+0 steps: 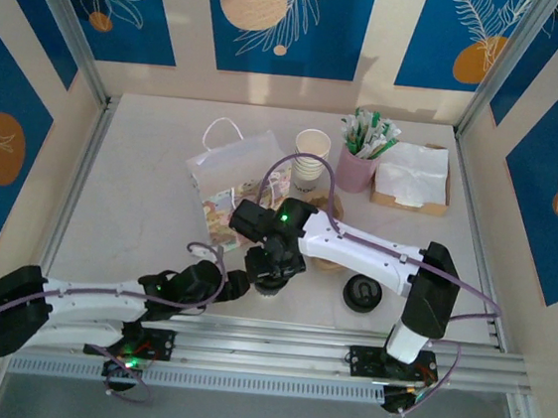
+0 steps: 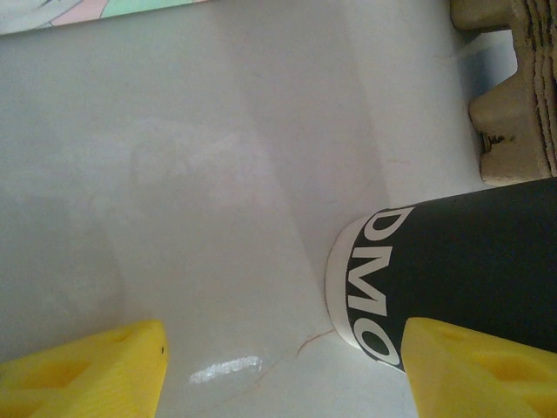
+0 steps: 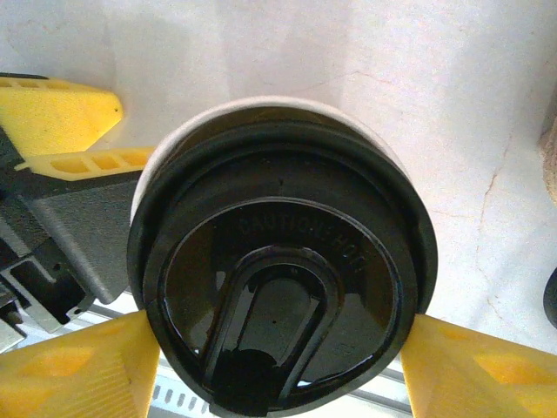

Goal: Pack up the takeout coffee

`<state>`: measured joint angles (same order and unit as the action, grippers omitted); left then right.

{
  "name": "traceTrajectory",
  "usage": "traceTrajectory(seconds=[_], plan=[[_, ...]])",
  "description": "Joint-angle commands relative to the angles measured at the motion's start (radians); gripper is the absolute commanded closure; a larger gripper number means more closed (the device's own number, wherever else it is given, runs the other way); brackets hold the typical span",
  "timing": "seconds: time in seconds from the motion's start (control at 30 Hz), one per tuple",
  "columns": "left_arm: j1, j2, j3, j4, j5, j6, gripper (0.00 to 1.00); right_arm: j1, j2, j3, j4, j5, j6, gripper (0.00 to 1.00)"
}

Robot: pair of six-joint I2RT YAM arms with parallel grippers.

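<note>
— Top external first, please. What do you see around the gift bag (image 1: 235,170)?

— I see the bag standing upright and open on the table (image 1: 130,203), its handles at the top. Just beside the bag, on the robot's right, stands a stack of cream paper cups (image 1: 312,156). Farther from the bag on that same side are a pink holder (image 1: 356,167) full of sachets and a tray of napkins (image 1: 412,178). A loose black lid (image 1: 362,293) lies well apart from the bag, toward the arm bases and to the right.

— And the takeout coffee (image 3: 283,261)?

— It stands upright on the table, on the side of the bag that faces the arm bases. It is near the bag but outside it and not touching it. On my right wrist camera I look straight down on its own black lid. The right gripper (image 3: 283,324) hangs over the cup, with one yellow finger at each side of the lid, close at the rim. Whether they really press the cup I cannot tell, because the lid hides their inner faces.

— The left one?

— The left gripper (image 2: 285,335) is turned on its side next to the cup. Its jaws stand wide apart and hold nothing. One finger (image 2: 479,370) crosses in front of the cup's black sleeve with white letters; the other is apart from it.
</note>
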<state>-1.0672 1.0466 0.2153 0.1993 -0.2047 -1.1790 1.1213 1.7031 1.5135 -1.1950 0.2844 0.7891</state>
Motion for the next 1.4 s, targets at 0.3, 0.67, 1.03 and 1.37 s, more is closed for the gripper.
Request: traceTrajectory(seconds=[0.3, 0.67, 1.03, 1.37], plan=[[-0.046, 0.079, 0.055, 0.071, -0.046, 0.015, 0.29, 0.018, 0.041, 0.022, -0.012, 0.001, 0.023, 0.29], [-0.050, 0.022, 0.052, 0.013, -0.076, 0.026, 0.29, 0.021, 0.072, -0.015, -0.054, 0.028, 0.036, 0.33], [-0.050, -0.230, 0.049, -0.213, -0.184, 0.067, 0.32, 0.022, 0.135, -0.060, -0.059, -0.002, 0.021, 0.35], [-0.050, -0.287, 0.053, -0.248, -0.186, 0.078, 0.32, 0.009, 0.142, -0.148, 0.033, -0.116, 0.017, 0.36]])
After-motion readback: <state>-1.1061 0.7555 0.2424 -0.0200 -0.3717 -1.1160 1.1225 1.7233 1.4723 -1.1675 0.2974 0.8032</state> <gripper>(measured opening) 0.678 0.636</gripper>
